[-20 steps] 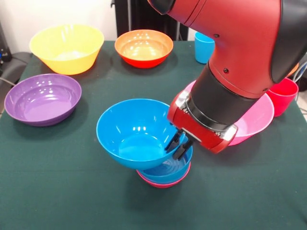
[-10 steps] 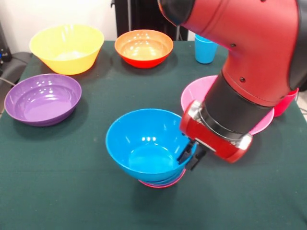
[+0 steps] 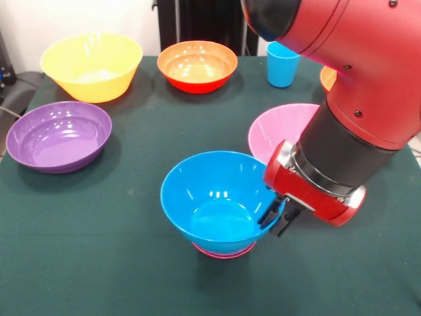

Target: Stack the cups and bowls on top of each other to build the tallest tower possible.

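Observation:
The medium blue bowl (image 3: pixel 217 201) is held upright above the tower, over the small magenta-red bowl (image 3: pixel 223 251), whose rim shows beneath. The small blue bowl is hidden under it. My gripper (image 3: pixel 280 218) is shut on the medium blue bowl's right rim. The pink bowl (image 3: pixel 279 128) lies just behind, partly hidden by my arm. The light blue cup (image 3: pixel 282 66) stands at the back. The red cup is hidden. The yellow bowl (image 3: pixel 91 66), one orange-red bowl (image 3: pixel 197 66) and the purple bowl (image 3: pixel 58 135) sit at the left and back.
An orange rim (image 3: pixel 327 77) of another bowl shows beside my arm at the right. My arm covers the table's right side. A dark post stands behind the table's far edge.
My gripper has carried the medium blue bowl to the right and down. It was tilted and off-centre; now it is held level over the lower bowls, hiding the small blue one.

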Robot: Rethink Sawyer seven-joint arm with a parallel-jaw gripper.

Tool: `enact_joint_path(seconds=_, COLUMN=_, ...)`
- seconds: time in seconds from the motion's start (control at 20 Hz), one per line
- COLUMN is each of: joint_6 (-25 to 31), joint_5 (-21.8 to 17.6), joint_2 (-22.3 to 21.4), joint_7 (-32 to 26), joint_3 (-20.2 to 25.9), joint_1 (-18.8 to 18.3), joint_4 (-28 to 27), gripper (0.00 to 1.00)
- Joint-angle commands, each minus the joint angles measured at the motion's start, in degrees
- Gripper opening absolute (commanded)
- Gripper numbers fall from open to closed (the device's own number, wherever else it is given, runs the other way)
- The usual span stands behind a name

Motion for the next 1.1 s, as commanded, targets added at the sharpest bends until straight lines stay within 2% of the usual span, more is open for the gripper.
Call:
enact_joint_path(seconds=0.05, joint_6=6.3, joint_5=0.0, joint_2=1.4, joint_7=8.7, joint_3=3.2, joint_1=0.3, joint_4=0.0, gripper=0.00)
enact_joint_path(seconds=0.4, joint_6=1.4, joint_5=-3.6, joint_2=-3.8, joint_7=5.2, joint_3=7.6, joint_1=4.6, joint_4=12.0, gripper=0.00)
enact_joint_path(seconds=0.6, joint_6=0.1, joint_5=-3.7, joint_2=-3.2, joint_7=4.9, joint_3=7.8, joint_1=4.1, joint_4=11.4, gripper=0.00)
enact_joint_path(seconds=0.8, joint_6=1.5, joint_5=-2.7, joint_2=-1.0, joint_7=5.3, joint_3=6.1, joint_1=2.0, joint_4=6.6, gripper=0.00)
enact_joint_path(seconds=1.1, joint_6=0.5, joint_5=-3.3, joint_2=-1.2, joint_7=5.5, joint_3=6.1, joint_1=2.6, joint_4=7.4, gripper=0.00)
